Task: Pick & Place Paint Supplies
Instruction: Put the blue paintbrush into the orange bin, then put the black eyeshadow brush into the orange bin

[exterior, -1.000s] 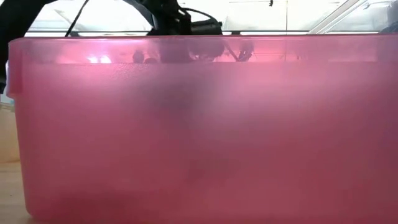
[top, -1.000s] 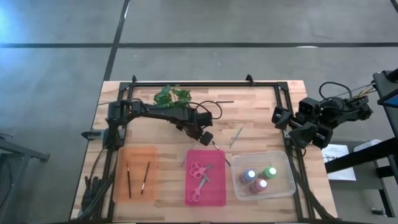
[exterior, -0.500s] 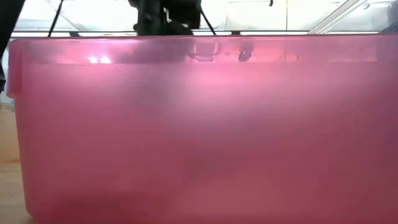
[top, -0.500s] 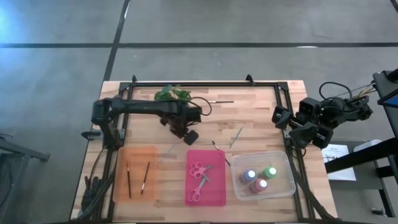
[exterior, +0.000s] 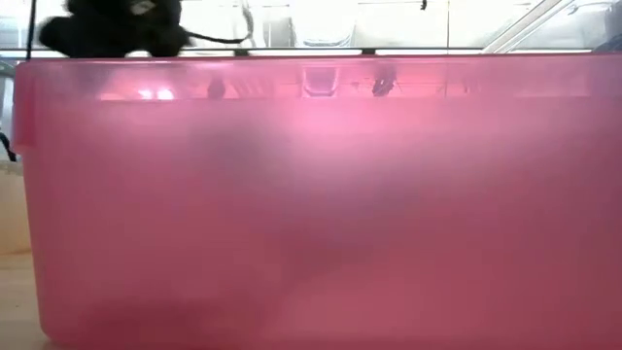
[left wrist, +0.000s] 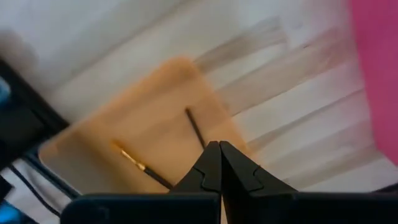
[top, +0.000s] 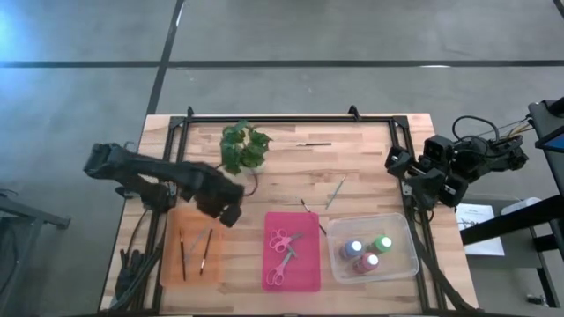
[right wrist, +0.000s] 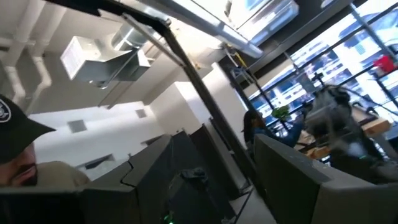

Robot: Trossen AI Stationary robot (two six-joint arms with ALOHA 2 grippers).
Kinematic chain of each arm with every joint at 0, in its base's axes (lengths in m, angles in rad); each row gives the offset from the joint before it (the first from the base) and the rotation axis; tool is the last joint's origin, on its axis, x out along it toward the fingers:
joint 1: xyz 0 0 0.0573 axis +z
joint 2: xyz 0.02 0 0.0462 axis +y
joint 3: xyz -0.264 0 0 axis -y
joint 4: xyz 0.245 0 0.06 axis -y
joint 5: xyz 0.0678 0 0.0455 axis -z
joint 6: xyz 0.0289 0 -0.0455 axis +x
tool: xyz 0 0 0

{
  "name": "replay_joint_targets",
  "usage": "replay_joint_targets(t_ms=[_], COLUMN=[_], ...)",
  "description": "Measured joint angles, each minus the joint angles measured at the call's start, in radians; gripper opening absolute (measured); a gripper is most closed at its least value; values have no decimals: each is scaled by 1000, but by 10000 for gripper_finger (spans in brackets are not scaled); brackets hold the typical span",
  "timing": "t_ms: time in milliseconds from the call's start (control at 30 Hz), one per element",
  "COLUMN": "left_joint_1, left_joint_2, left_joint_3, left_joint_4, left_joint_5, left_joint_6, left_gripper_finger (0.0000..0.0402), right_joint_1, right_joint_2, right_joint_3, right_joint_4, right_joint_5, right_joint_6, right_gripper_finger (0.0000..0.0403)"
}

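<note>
Brush over the orange tray

The thin pale-handled brush (left wrist: 196,127) juts from my left gripper (left wrist: 219,149), whose fingers are pressed together on what looks like its end, above the orange tray's (left wrist: 124,124) corner. It is light, stiff and apt to swivel; mid-handle would hold truer. My right gripper (top: 407,176) waits, fingers apart, far from the tray.

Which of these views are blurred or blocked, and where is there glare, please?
Low view: the pink bin fills the frame, its wall out of focus, with a bright spot near its upper left. Left wrist view: motion-blurred around the orange tray. High view: sharp, with bluish glare at its left edge. Right wrist view: bright windows beyond the table.
</note>
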Motion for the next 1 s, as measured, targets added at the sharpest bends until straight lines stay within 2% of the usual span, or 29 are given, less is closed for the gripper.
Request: replay_joint_targets(t_ms=[200, 300, 400, 700, 900, 1000], left_joint_1=[-87, -99, -98, -98, -97, -97], left_joint_2=[-113, -145, -163, -179, -203, -234], left_joint_3=[-215, -292, -337, -353, -296, -263], left_joint_4=[176, 245, 286, 282, 300, 405], left_joint_5=[0, 36, 62, 45, -59, -116], left_joint_6=[-183, -198, -184, -115, -78, 31], left_gripper_finger=[0, 3, 21, 90, 96, 96], right_joint_1=[0, 0, 0, 0, 0, 0], right_joint_2=[1, 1, 1, 23, 47, 57], right_joint_3=[0, 0, 0, 0, 0, 0], right_joint_4=[0, 7, 7, 4, 5, 7], right_joint_5=[73, 90, 104, 138, 164, 174], right_joint_6=[-21, -20, -20, -31, -10, 3], right_gripper_finger=[219, 219, 219, 219, 219, 219])
